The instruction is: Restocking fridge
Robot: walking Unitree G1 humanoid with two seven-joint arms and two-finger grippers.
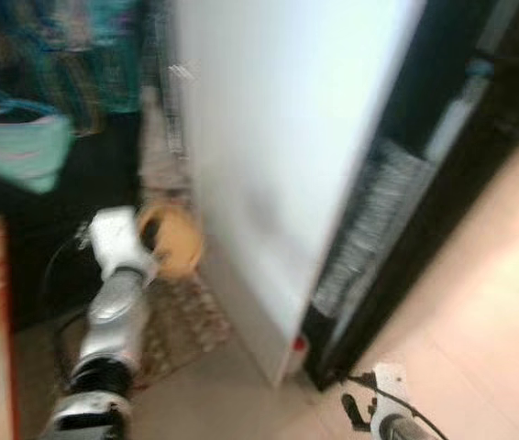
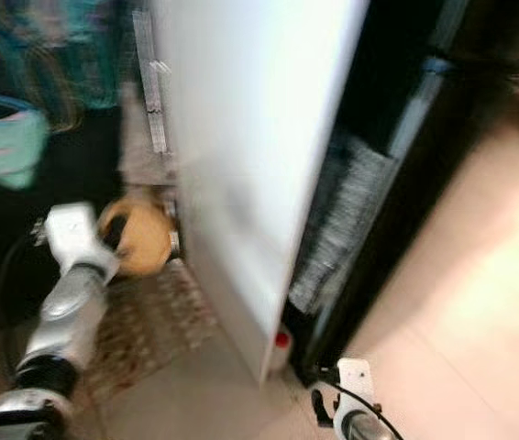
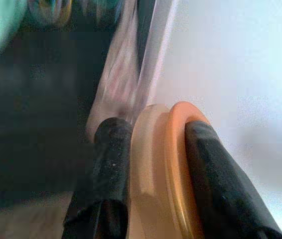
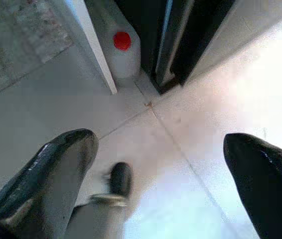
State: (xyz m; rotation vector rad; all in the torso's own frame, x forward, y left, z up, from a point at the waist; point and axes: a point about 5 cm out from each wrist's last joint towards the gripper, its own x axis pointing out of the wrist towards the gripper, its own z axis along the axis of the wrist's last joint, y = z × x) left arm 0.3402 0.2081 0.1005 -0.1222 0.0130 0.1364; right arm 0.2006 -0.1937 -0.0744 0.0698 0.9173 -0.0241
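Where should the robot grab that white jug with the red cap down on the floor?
Probably at the neck, just under the red cap, coming from above. The white jug stands upright on the floor, tucked between the white door's bottom edge and the dark fridge body, so its sides look crowded and its top is the freest part. The right tool hangs open above the tiles.

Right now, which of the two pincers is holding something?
The left pincer: its two black fingers are closed on an orange round container beside the white fridge door. The right pincer hangs open over the pale tiled floor.
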